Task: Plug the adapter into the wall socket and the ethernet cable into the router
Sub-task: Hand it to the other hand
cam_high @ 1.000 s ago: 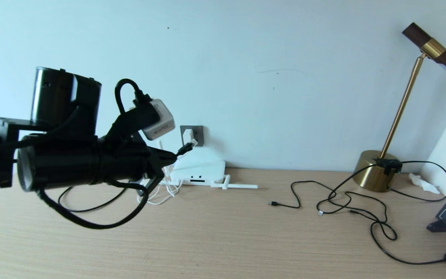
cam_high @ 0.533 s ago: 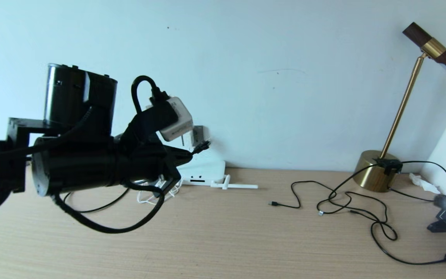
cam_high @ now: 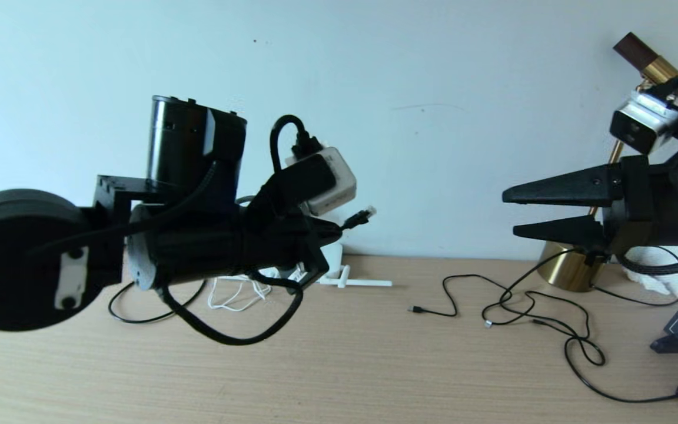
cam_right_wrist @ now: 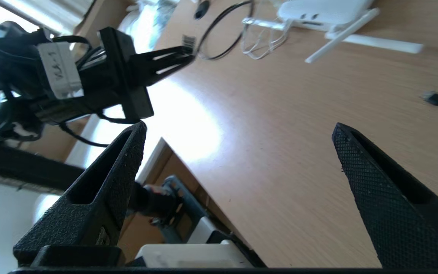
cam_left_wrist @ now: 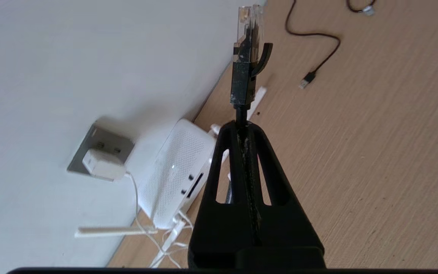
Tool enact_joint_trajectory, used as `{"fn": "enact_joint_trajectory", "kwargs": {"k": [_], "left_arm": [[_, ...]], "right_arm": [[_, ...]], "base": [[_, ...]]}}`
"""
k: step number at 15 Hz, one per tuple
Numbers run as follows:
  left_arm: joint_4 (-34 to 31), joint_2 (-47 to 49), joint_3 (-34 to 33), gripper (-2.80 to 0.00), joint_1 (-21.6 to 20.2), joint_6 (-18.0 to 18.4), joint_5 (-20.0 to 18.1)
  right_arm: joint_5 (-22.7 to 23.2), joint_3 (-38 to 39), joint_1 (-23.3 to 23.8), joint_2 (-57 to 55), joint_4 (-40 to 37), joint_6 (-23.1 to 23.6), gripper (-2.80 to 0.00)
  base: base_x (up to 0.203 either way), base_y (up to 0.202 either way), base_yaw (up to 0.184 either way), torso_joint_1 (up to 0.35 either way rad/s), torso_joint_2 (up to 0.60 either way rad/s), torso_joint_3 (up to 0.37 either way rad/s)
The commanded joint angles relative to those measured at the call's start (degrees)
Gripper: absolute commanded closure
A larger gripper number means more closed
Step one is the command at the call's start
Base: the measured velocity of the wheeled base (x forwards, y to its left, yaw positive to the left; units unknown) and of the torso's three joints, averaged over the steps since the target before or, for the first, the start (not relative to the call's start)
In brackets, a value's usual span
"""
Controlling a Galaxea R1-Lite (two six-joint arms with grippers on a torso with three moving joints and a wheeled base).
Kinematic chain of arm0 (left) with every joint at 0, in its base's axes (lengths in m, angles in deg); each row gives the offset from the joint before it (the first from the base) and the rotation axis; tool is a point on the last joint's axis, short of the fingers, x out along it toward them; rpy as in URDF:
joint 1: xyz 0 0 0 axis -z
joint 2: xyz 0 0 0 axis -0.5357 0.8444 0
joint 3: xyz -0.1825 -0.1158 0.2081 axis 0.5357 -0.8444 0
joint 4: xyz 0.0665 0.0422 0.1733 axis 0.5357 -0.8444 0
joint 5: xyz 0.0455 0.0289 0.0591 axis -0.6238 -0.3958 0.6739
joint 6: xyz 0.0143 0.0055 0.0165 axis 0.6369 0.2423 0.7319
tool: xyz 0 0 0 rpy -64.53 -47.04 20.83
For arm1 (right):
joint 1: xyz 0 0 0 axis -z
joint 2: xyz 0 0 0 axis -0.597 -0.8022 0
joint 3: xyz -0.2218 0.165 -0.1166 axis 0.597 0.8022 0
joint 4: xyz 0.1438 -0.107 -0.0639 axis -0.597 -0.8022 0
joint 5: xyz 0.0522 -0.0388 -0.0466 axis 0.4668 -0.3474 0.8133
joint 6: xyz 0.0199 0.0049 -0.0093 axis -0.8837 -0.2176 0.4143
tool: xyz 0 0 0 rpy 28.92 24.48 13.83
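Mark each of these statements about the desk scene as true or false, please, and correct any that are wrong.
1. The adapter is already plugged into the wall socket. True.
2. The left gripper is shut on the ethernet cable. True.
3. The ethernet cable's plug is seated in the router. False: the plug is in the air, clear of the router.
4. The right gripper holds a black cord. False: it is open and holds nothing.
5. The router lies on the desk against the wall, below the socket. True.
6. The lamp stands beside the router. False: it stands far off, at the desk's right end.
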Motion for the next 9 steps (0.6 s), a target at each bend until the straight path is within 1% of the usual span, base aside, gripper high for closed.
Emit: {"fn": "enact_joint_trajectory", "kwargs": {"k": [1, 3, 5, 6, 8, 9], "left_arm": [[0.05, 0.69, 0.24, 0.0, 2.32, 0.64, 0.06], [0.08, 0.7, -0.1, 0.0, 3.06, 3.42, 0.06], [0.11, 0.46, -0.21, 0.0, 3.06, 7.06, 0.06], [0.13, 0.43, -0.21, 0.0, 3.06, 7.89, -0.01], [0.13, 0.6, 0.18, 0.0, 4.11, 7.83, -0.28], [0.07, 0.71, 0.4, 0.0, 4.69, 7.91, -1.48]], "right_arm": [[2.87, -1.76, -0.2, -4.13, -0.22, -0.09, -2.8], [4.42, -3.72, -0.29, -6.02, -1.25, 0.07, -2.8], [5.29, -6.64, -0.82, -7.47, -5.94, 0.33, -2.8], [5.58, -6.67, -1.99, -7.53, -6.73, 1.09, -2.8], [5.69, -5.96, -4.55, -7.13, -6.89, 2.98, -2.8], [5.52, -5.7, -5.61, -6.88, -6.9, 3.4, -2.8]], "base": [[0.0, 0.0, 0.0, 0.0, 0.0, 0.0], [0.0, 0.0, 0.0, 0.0, 0.0, 0.0], [0.0, 0.0, 0.0, 0.0, 0.0, 0.0], [0.0, 0.0, 0.0, 0.0, 0.0, 0.0], [0.0, 0.0, 0.0, 0.0, 0.0, 0.0], [0.0, 0.0, 0.0, 0.0, 0.0, 0.0]]}}
